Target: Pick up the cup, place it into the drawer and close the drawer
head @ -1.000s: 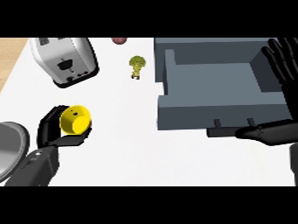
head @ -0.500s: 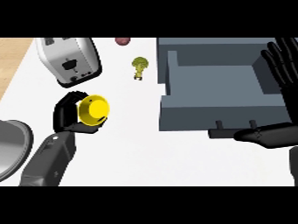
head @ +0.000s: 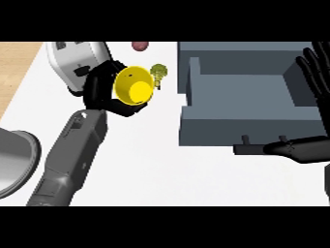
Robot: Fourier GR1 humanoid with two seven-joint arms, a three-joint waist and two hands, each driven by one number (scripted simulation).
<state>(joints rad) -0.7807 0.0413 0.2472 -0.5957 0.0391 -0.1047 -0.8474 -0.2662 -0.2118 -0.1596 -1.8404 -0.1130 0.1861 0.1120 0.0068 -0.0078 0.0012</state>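
My left hand (head: 104, 89) is curled round a yellow cup (head: 134, 85), held above the counter with its mouth turned toward me, just left of the drawer. The grey drawer (head: 249, 126) stands pulled open at the right, its inside bare. My right hand (head: 326, 106) rests open at the drawer's right side, fingers up, thumb lying along the drawer's front by the handle (head: 257, 145).
A white toaster (head: 71, 60) stands behind my left hand. A small green-yellow item (head: 158, 72) lies beside the cup, and a reddish object (head: 140, 46) at the back edge. A grey pot (head: 3, 160) sits at the lower left.
My left hand has lifted the yellow cup up and rightward, toward the drawer, in front of the toaster. The right hand has stayed in place.
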